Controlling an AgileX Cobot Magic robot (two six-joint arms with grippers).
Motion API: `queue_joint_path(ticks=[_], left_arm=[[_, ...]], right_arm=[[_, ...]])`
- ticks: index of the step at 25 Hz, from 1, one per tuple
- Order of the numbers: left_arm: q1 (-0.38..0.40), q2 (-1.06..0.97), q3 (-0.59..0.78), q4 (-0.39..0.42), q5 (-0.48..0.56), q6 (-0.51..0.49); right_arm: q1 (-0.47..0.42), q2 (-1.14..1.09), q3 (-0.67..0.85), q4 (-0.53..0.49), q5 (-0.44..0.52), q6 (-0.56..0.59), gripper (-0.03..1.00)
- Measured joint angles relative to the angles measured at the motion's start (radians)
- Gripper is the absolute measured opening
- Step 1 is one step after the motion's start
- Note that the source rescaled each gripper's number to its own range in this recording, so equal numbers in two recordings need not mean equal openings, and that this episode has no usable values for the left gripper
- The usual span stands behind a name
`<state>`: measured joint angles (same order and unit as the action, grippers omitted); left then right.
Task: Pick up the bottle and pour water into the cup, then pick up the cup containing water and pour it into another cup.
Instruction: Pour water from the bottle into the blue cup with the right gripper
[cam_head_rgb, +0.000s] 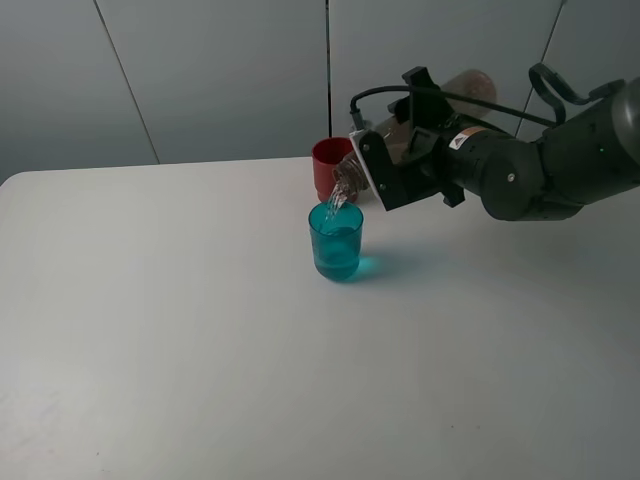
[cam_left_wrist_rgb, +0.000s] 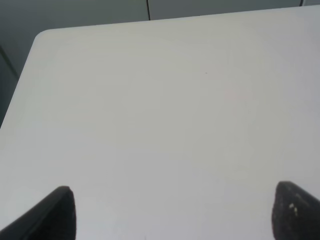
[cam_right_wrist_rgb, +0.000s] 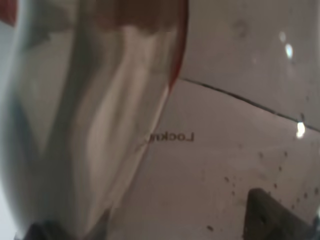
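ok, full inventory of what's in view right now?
bottle: 1, smoky grey-brown, tilted in the right tool, mouth above the teal cup
teal cup: 1, translucent teal, mid-table, upright
red cup: 1, red, just behind the teal cup, upright
water: 1 stream, clear, from the bottle mouth into the teal cup
table: 1, white, under everything
wall panels: several, grey, behind the table
right arm: 1, black, reaching in from the right
right tool: 1, black, shut on the bottle
left tool: 1, black, open over the table, holding nothing
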<state>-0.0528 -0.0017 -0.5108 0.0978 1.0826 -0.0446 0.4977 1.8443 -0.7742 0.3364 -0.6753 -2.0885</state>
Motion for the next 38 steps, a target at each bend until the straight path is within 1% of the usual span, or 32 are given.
queue_joint_path(ticks=[10, 16, 22, 38], left_arm=[[0.000, 0.000, 0.000, 0.000, 0.000, 0.000], [0.000, 0.000, 0.000, 0.000, 0.000, 0.000], [0.000, 0.000, 0.000, 0.000, 0.000, 0.000], [0.000, 0.000, 0.000, 0.000, 0.000, -0.002]], right_arm=[[0.000, 0.000, 0.000, -0.026, -0.007, 0.000, 0.03], [0.000, 0.008, 0.000, -0.064, -0.017, -0.002, 0.03], [0.000, 0.014, 0.000, -0.064, -0.035, -0.002, 0.03], [0.000, 0.014, 0.000, -0.072, -0.035, -0.002, 0.03]])
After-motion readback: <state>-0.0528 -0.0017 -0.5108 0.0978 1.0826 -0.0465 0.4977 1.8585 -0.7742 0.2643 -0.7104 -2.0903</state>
